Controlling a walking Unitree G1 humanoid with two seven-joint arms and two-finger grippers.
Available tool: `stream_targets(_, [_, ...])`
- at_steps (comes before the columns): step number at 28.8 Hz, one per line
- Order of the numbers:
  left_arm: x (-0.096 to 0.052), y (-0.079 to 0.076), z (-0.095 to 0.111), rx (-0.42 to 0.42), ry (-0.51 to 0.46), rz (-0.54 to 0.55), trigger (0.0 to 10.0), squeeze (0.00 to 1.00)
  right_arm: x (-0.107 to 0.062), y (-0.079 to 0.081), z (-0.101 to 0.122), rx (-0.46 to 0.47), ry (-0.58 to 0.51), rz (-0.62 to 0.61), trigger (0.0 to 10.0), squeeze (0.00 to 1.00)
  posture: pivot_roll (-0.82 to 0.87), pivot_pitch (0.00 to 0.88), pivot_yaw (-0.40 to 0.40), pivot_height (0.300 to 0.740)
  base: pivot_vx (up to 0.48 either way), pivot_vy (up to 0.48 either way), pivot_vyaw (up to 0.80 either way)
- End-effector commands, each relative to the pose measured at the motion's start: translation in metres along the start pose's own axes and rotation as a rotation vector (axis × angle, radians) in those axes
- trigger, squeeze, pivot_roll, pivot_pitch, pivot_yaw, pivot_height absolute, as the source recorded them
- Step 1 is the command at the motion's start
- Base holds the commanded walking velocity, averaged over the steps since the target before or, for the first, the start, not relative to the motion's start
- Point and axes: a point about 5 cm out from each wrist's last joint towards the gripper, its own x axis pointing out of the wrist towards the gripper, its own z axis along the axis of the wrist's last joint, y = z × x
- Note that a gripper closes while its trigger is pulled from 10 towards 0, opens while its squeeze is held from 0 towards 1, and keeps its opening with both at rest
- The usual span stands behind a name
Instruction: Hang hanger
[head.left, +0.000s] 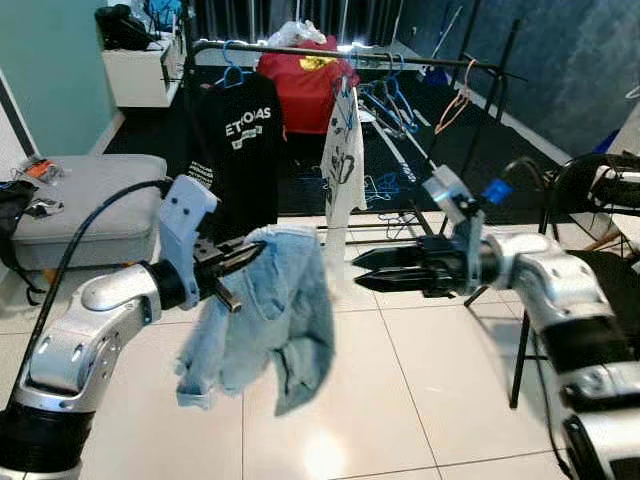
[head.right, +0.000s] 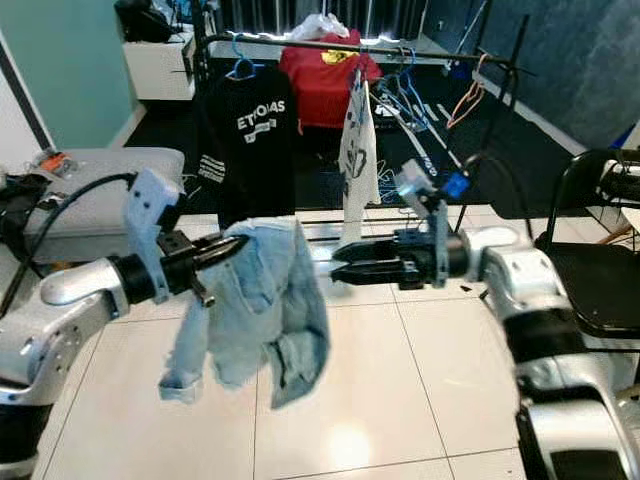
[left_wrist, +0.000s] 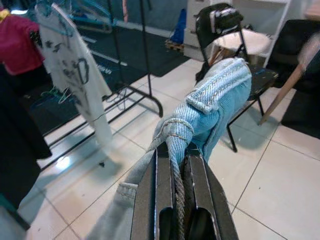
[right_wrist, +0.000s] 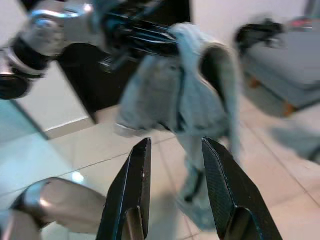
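- Left gripper (head.left: 243, 256) was clamped on the top of a light-blue denim garment (head.left: 275, 320), holding it up in the air in front of the robot; in the left wrist view the two black fingers (left_wrist: 159, 190) pinched a seam of the cloth between them.
- No hanger could be made out inside the denim; the cloth draped down from the fingers in loose folds, hanging free above the white tiled floor (head.left: 400, 400).
- Right gripper (head.left: 362, 270) was level with the garment and just beside it, pointing at it from the robot's right, apart from the cloth; its fingers (right_wrist: 135, 185) stood a little way apart with nothing between them.
- Behind the denim stood a black clothes rack (head.left: 420, 60), well apart from both grippers.
- On its rail hung a black printed t-shirt (head.left: 240, 140) on a blue hanger, a white patterned garment (head.left: 343, 165), and several bare hangers (head.left: 395, 100) farther along.
- A red garment (head.left: 305, 85) showed behind the rail.
- A grey cushioned seat (head.left: 90, 205) lay to the robot's left, and a black folding chair (head.left: 590, 200) stood to its right.
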Motion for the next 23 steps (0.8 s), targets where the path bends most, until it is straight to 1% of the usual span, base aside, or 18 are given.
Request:
stream_targets(1, [-0.002, 0.004, 0.001, 0.022, 0.009, 0.019, 0.0, 0.00, -0.008, -0.005, -0.002, -0.018, 0.004, -0.097, 10.0, 0.00, 0.04, 0.000, -0.062, 0.740, 0.000, 0.000, 0.00])
stream_targets(3, [-0.001, 0.007, -0.023, -0.025, 0.089, 0.116, 0.0, 0.00, -0.020, -0.030, -0.026, -0.003, -0.019, -0.567, 10.0, 0.00, 0.05, 0.000, -0.070, 0.740, 0.000, 0.000, 0.00])
stream_targets(4, [-0.001, 0.007, -0.023, -0.025, 0.089, 0.116, 0.0, 0.00, -0.020, -0.030, -0.026, -0.003, -0.019, -0.567, 10.0, 0.00, 0.05, 0.000, -0.070, 0.740, 0.000, 0.000, 0.00])
stream_targets(5, [0.000, 0.008, -0.037, -0.071, 0.123, 0.195, 0.0, 0.00, -0.015, -0.032, -0.044, 0.021, 0.009, -0.712, 10.0, 0.00, 0.05, 0.000, -0.067, 0.740, 0.000, 0.000, 0.00])
stream_targets(6, [0.000, 0.006, -0.049, -0.083, 0.167, 0.256, 0.0, 0.00, -0.001, -0.026, -0.055, -0.001, 0.066, -0.721, 10.0, 0.00, 0.05, 0.000, -0.058, 0.740, 0.000, 0.000, 0.00])
stream_targets(7, [0.000, 0.006, -0.049, -0.083, 0.167, 0.256, 0.0, 0.00, -0.001, -0.026, -0.055, -0.001, 0.066, -0.721, 10.0, 0.00, 0.05, 0.000, -0.058, 0.740, 0.000, 0.000, 0.00])
stream_targets(9, [-0.002, 0.003, -0.065, -0.112, 0.223, 0.321, 0.0, 0.00, 0.033, -0.014, -0.050, -0.107, 0.158, -0.626, 10.0, 0.00, 0.03, 0.000, -0.046, 0.740, 0.000, 0.000, 0.00])
stream_targets(10, [-0.002, 0.003, -0.065, -0.112, 0.223, 0.321, 0.0, 0.00, 0.033, -0.014, -0.050, -0.107, 0.158, -0.626, 10.0, 0.00, 0.03, 0.000, -0.046, 0.740, 0.000, 0.000, 0.00])
stream_targets(11, [-0.001, 0.002, -0.068, -0.130, 0.225, 0.345, 0.0, 0.00, 0.055, -0.008, -0.034, -0.158, 0.168, -0.537, 10.0, 0.00, 0.03, 0.009, -0.044, 0.740, 0.000, 0.000, 0.00])
stream_targets(12, [-0.001, 0.002, -0.068, -0.130, 0.225, 0.345, 0.0, 0.00, 0.055, -0.008, -0.034, -0.158, 0.168, -0.537, 10.0, 0.00, 0.03, 0.009, -0.044, 0.740, 0.000, 0.000, 0.00])
stream_targets(13, [0.000, 0.002, -0.068, -0.151, 0.222, 0.360, 0.0, 0.00, 0.072, -0.004, -0.017, -0.195, 0.168, -0.465, 10.0, 0.00, 0.03, 0.017, -0.047, 0.740, 0.000, 0.000, 0.00])
stream_targets(14, [0.001, 0.003, -0.068, -0.156, 0.219, 0.370, 0.0, 0.00, 0.090, 0.002, 0.005, -0.287, 0.205, -0.359, 10.0, 0.00, 0.04, 0.030, -0.052, 0.740, 0.000, 0.000, 0.00])
stream_targets(15, [0.001, 0.003, -0.068, -0.156, 0.219, 0.370, 0.0, 0.00, 0.090, 0.002, 0.005, -0.287, 0.205, -0.359, 10.0, 0.00, 0.04, 0.030, -0.052, 0.740, 0.000, 0.000, 0.00])
stream_targets(18, [0.001, 0.009, -0.065, -0.132, 0.229, 0.389, 0.0, 0.00, 0.118, 0.016, 0.057, -0.533, 0.305, -0.147, 10.0, 0.00, 0.03, 0.066, -0.053, 0.740, 0.000, 0.000, 0.00])
stream_targets(20, [0.000, 0.011, -0.065, -0.131, 0.229, 0.391, 0.0, 0.00, 0.122, 0.019, 0.068, -0.573, 0.313, -0.118, 10.0, 0.00, 0.03, 0.066, -0.053, 0.740, 0.000, 0.000, 0.00])
stream_targets(21, [-0.002, 0.013, -0.065, -0.133, 0.229, 0.404, 0.0, 0.00, 0.132, 0.025, 0.090, -0.660, 0.313, -0.080, 10.0, 0.00, 0.02, 0.080, -0.051, 0.740, 0.000, 0.000, 0.00])
stream_targets(22, [-0.002, 0.013, -0.065, -0.133, 0.229, 0.404, 0.0, 0.00, 0.132, 0.025, 0.090, -0.660, 0.313, -0.080, 10.0, 0.00, 0.02, 0.080, -0.051, 0.740, 0.000, 0.000, 0.00])
stream_targets(23, [-0.004, 0.015, -0.065, -0.134, 0.229, 0.417, 0.0, 0.00, 0.142, 0.033, 0.112, -0.743, 0.313, -0.043, 10.0, 0.00, 0.02, 0.091, -0.049, 0.740, 0.000, 0.000, 0.00])
